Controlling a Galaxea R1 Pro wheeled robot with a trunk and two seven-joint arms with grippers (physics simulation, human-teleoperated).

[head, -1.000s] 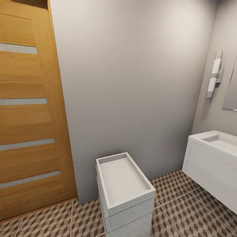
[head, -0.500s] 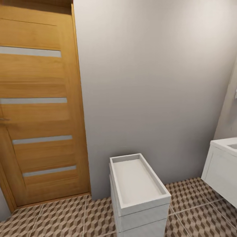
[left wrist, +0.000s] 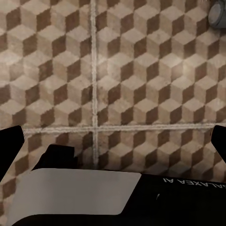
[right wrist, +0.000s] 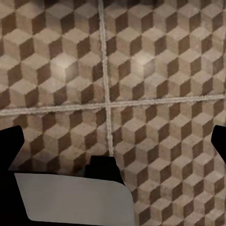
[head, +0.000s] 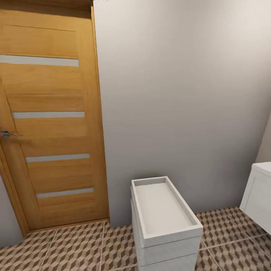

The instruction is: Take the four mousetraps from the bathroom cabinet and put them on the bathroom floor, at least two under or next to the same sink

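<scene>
As the head camera swings leftward across the three head pictures, the whole scene slides right: the wooden door (head: pixel 49 124) now shows its handle (head: pixel 7 133), while the sink (head: pixel 259 192) has slipped to the picture's edge, only a corner of its white body left. This is the view turning, not the furniture moving. The white drawer unit (head: pixel 165 222), the landmark here, stands against the grey wall, door to its left, sink to its right, on the bathroom floor (head: pixel 75 248). No mousetraps or orange-brown cabinet are in sight; judged a search turn, pickup not begun. Left pincer (left wrist: pixel 115 141) and right pincer (right wrist: pixel 113 141) both hang spread wide over bare tile, holding nothing.
</scene>
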